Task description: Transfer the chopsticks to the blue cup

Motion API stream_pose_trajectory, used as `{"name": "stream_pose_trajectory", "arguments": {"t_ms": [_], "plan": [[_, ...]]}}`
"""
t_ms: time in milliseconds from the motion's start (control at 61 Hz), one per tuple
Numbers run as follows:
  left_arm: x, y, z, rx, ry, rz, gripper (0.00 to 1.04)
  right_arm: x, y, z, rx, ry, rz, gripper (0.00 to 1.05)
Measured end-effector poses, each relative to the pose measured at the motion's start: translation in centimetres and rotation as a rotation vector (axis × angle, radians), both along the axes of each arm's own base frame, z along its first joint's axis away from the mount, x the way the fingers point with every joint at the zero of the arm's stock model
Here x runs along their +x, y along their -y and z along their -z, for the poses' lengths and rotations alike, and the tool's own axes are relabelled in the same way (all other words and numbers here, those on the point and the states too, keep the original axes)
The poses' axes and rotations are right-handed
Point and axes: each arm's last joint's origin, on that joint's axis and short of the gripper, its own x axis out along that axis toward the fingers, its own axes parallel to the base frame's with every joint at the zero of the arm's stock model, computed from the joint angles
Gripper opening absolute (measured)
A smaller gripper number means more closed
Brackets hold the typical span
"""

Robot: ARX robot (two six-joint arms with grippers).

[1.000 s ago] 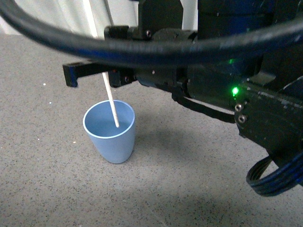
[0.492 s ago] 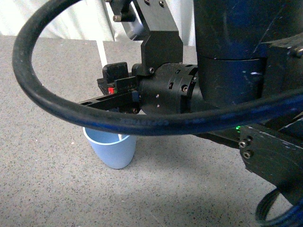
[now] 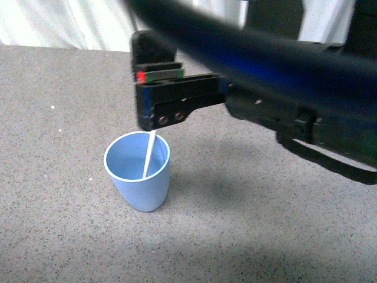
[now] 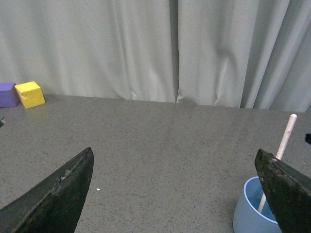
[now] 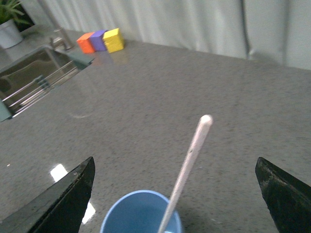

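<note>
The blue cup (image 3: 137, 174) stands upright on the grey counter. The chopstick (image 3: 148, 157) stands loose inside it, leaning on the rim, its top end hidden behind the right arm's black wrist (image 3: 171, 100) just above the cup. In the right wrist view my right gripper (image 5: 174, 158) is open, its fingers wide on either side of the chopstick (image 5: 192, 150) and the cup (image 5: 138, 213), touching neither. My left gripper (image 4: 174, 150) is open and empty, with the cup (image 4: 250, 211) and the chopstick (image 4: 285, 138) off to one side behind one finger.
Orange (image 5: 86, 42), purple (image 5: 99, 39) and yellow (image 5: 114, 39) blocks sit at the counter's far edge by the curtain. A steel sink (image 5: 34, 73) is set into the counter beside them. A thick black cable (image 3: 247, 53) crosses the top of the front view.
The chopstick was leaning left in the right gripper's grip; now it leans right, free in the cup. The right arm moved a little and still sits above the cup.
</note>
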Motion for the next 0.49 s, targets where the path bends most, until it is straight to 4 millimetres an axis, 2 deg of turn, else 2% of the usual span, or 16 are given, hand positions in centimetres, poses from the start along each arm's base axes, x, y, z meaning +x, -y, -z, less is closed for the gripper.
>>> {"name": "stream_pose_trajectory", "arguments": {"t_ms": [82, 164, 492], "plan": [[0.0, 0.0, 0.0, 0.000, 0.000, 0.000, 0.98, -0.2, 1.7, -0.4, 0.003, -0.004, 0.092, 0.95], [0.0, 0.0, 0.0, 0.000, 0.000, 0.000, 0.98, -0.6, 4.5, -0.7, -0.017, -0.030, 0.232, 0.95], [0.0, 0.0, 0.0, 0.000, 0.000, 0.000, 0.98, -2.4, 12.1, 0.0, -0.140, -0.121, 0.581, 0.95]]}}
